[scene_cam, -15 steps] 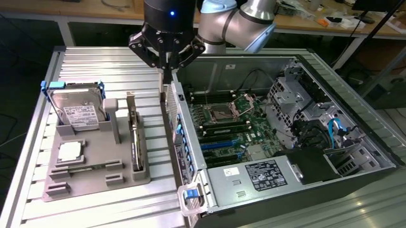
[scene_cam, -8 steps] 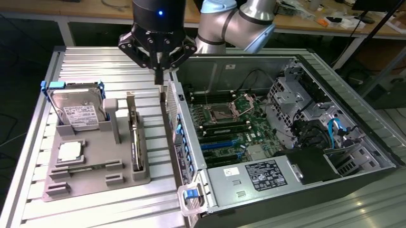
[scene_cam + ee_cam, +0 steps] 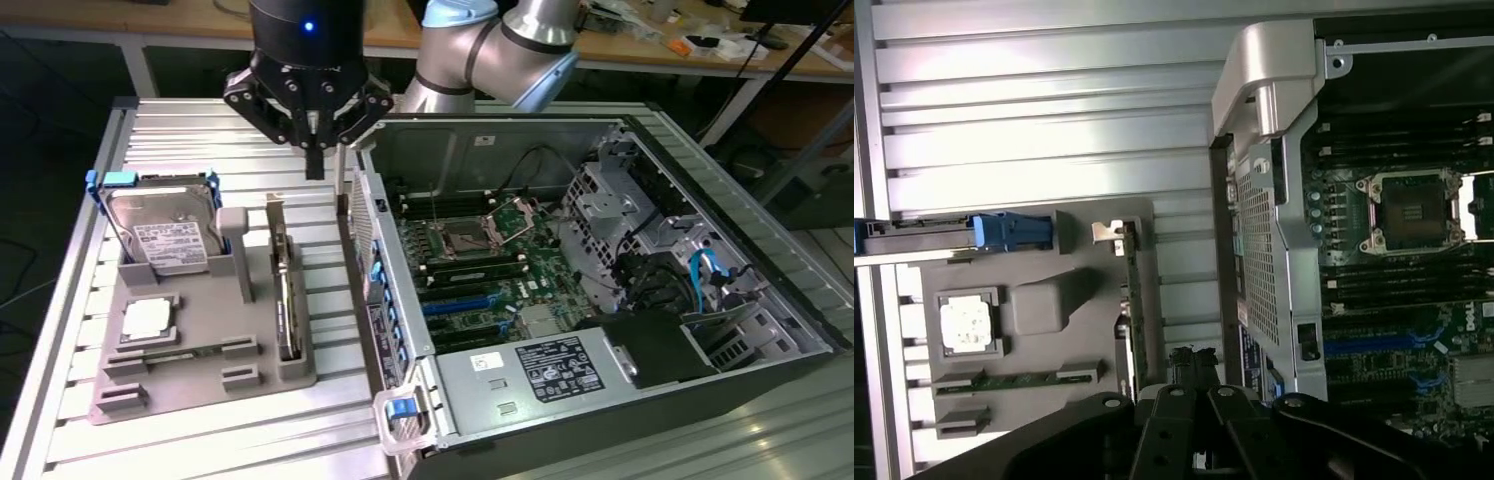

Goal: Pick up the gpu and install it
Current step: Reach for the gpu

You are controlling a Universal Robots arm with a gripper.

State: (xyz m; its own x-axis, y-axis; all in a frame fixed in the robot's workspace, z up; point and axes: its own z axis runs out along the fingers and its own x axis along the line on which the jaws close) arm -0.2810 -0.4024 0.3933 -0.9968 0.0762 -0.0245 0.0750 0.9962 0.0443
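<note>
My black gripper (image 3: 315, 160) is closed on nothing, hovering over the grey plastic tray (image 3: 200, 385). The gpu (image 3: 284, 295), a thin dark card with a silver bracket, stands on edge there. I'd square up over its top edge and grab mid-card.

We noted silver hard drive (image 3: 167, 240) in blue frame standing in grey holder (image 3: 200, 385), square silver chip (image 3: 144, 318) flat in same holder. We saw open computer case (image 3: 467, 150) beside holder, motherboard (image 3: 494, 275) exposed, on ribbed metal table (image 3: 187, 125).
</note>
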